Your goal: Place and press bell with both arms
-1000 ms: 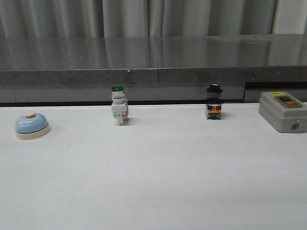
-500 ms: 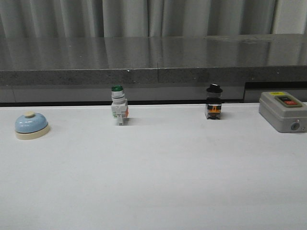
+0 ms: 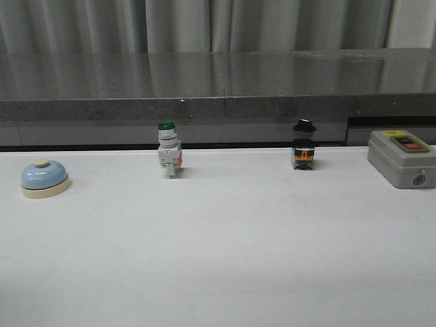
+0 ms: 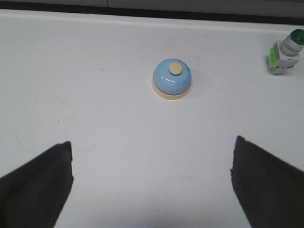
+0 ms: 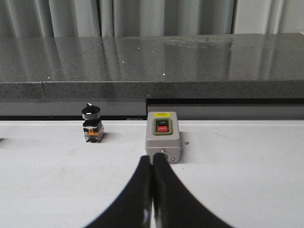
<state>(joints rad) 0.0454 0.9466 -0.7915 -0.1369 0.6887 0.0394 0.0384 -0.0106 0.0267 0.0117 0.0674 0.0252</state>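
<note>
The light-blue bell (image 3: 44,178) with a cream base and button stands at the far left of the white table. In the left wrist view the bell (image 4: 172,80) sits ahead of my left gripper (image 4: 153,147), whose black fingers (image 4: 40,185) are spread wide apart and empty, well short of it. My right gripper (image 5: 152,159) is shut and empty, its tips pointing at the grey box. Neither arm shows in the front view.
A green-capped white switch (image 3: 168,159) and a black-knobbed switch (image 3: 304,154) stand along the table's back. A grey box with a red button (image 3: 402,158) sits at the back right. A dark stone ledge (image 3: 218,88) runs behind the table.
</note>
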